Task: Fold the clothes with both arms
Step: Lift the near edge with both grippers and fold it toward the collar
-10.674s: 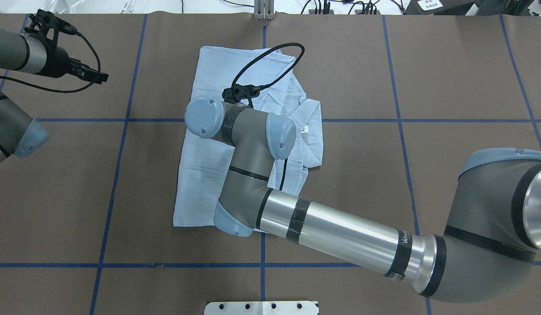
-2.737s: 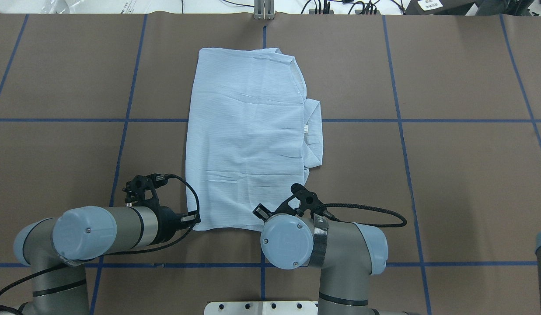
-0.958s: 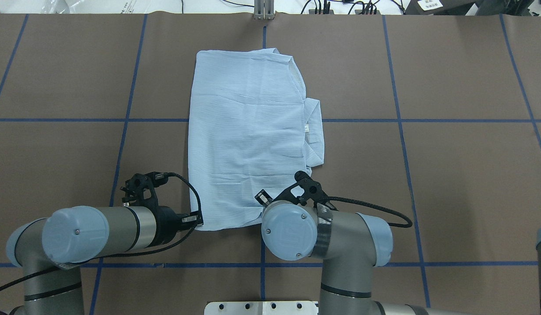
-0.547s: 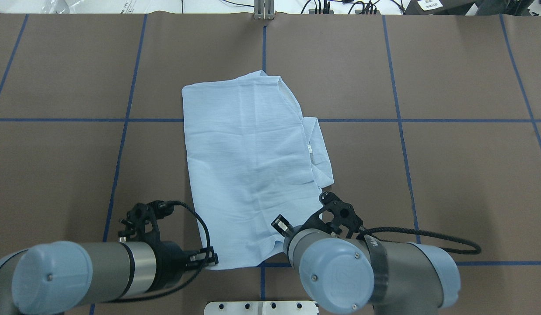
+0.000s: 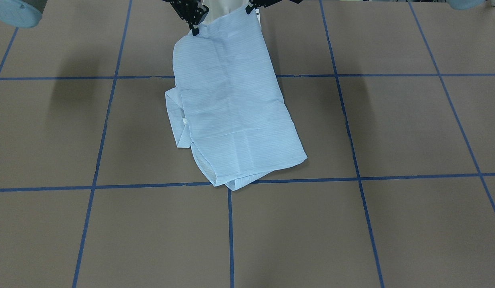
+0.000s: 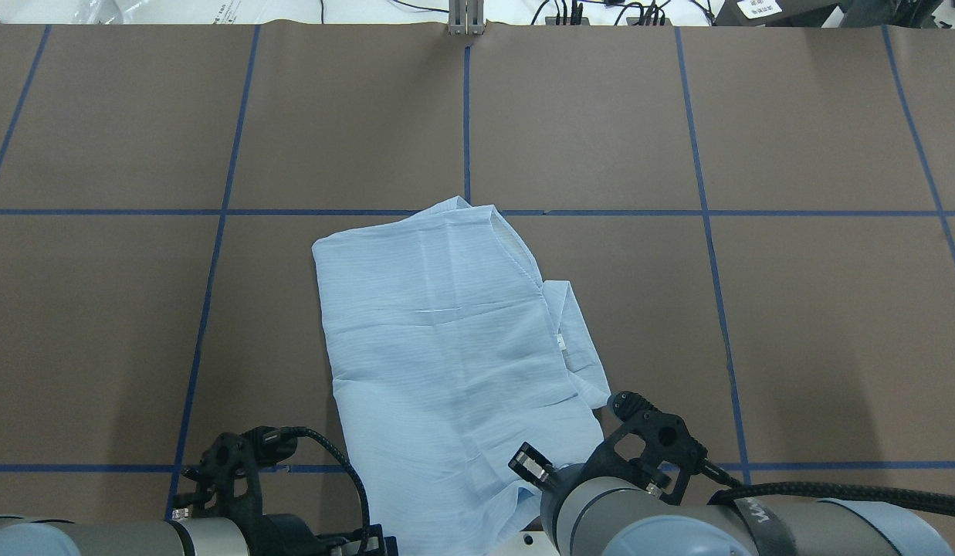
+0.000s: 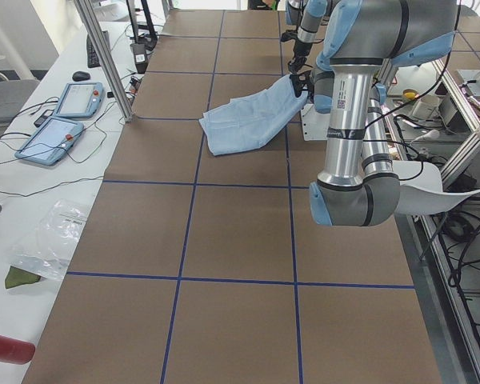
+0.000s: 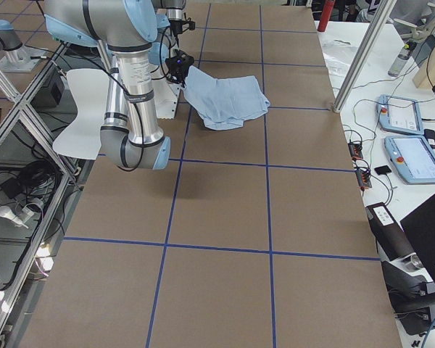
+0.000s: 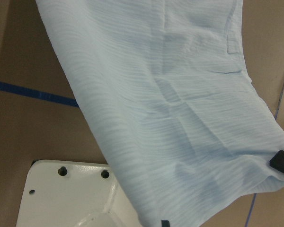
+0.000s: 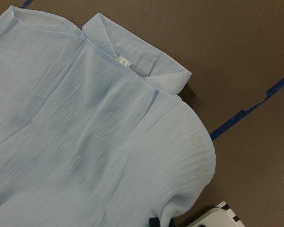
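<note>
The light blue striped shirt (image 6: 446, 347) lies folded into a long panel, slanting across the table. Its collar (image 6: 570, 340) with the neck label sticks out on the right. The shirt's near edge is lifted off the table toward the robot's base. My left gripper (image 5: 249, 9) is shut on one near corner and my right gripper (image 5: 195, 31) is shut on the other. The shirt (image 9: 170, 94) fills the left wrist view. The right wrist view shows the collar (image 10: 132, 52) and the cloth hanging from the grip.
The white pedestal base plate (image 9: 71, 198) sits right under the lifted edge. Blue tape lines (image 6: 465, 116) grid the brown table. Tablets (image 7: 64, 112) lie on the side table beyond the far edge. A metal post (image 6: 465, 19) stands at the far edge.
Both arms have drawn back toward the robot's base while holding the shirt's near corners. The shirt has slid toward me and its near edge has risen.
</note>
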You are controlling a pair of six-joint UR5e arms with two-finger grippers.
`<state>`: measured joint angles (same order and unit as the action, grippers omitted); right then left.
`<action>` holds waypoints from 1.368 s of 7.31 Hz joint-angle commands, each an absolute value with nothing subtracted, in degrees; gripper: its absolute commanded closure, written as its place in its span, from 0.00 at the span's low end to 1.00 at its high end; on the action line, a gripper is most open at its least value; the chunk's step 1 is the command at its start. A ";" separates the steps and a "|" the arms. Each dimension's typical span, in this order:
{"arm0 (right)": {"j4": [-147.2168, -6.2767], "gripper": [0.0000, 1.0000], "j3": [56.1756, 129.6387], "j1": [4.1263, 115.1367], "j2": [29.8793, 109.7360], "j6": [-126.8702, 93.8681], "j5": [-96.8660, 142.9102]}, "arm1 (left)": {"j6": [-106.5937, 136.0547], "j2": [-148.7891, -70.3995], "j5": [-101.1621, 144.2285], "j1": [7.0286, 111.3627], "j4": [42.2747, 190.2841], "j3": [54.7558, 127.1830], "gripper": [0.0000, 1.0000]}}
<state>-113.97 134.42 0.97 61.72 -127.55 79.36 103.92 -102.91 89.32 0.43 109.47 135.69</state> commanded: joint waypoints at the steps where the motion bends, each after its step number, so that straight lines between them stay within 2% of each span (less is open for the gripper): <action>1: -114.43 1.00 131.42 2.10 59.17 -126.13 77.88 | 103.28 -105.81 89.91 2.88 104.96 137.11 1.00; 3: -114.00 1.00 127.28 5.08 55.48 -121.66 76.20 | 103.18 -106.26 92.19 7.98 102.32 136.67 1.00; 5: -110.41 1.00 125.78 8.16 55.02 -117.09 76.20 | 98.98 -107.22 92.20 14.64 101.69 131.69 1.00; 10: -96.88 1.00 100.08 21.33 42.04 -111.20 77.16 | 89.57 -111.53 92.46 29.69 101.86 118.95 1.00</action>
